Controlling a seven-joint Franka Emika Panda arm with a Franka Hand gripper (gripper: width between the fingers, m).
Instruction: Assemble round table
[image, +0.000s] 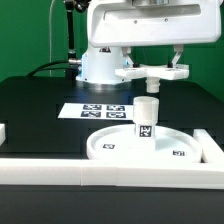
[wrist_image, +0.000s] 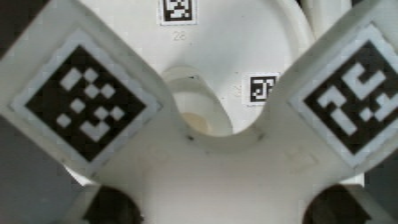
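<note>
My gripper (image: 151, 80) is shut on the small white cross-shaped foot (image: 150, 71) and holds it level, a little above the short cylindrical post (image: 146, 118). The post stands upright in the middle of the large rimmed round disc (image: 108, 146) and carries a square tag. In the wrist view two tagged arms of the foot (wrist_image: 89, 90) fill the picture. The post's hollow top (wrist_image: 210, 122) shows in the notch between them, with the disc (wrist_image: 228, 40) behind. The dark fingertips (wrist_image: 118, 206) sit on either side of the foot; my gripper (wrist_image: 240, 206) grips its body.
The marker board (image: 100, 110) lies flat on the black table behind the disc. White edge rails run along the front (image: 60, 166), the exterior view's left (image: 3, 130) and right (image: 208, 146). The arm's base (image: 100, 65) stands at the back.
</note>
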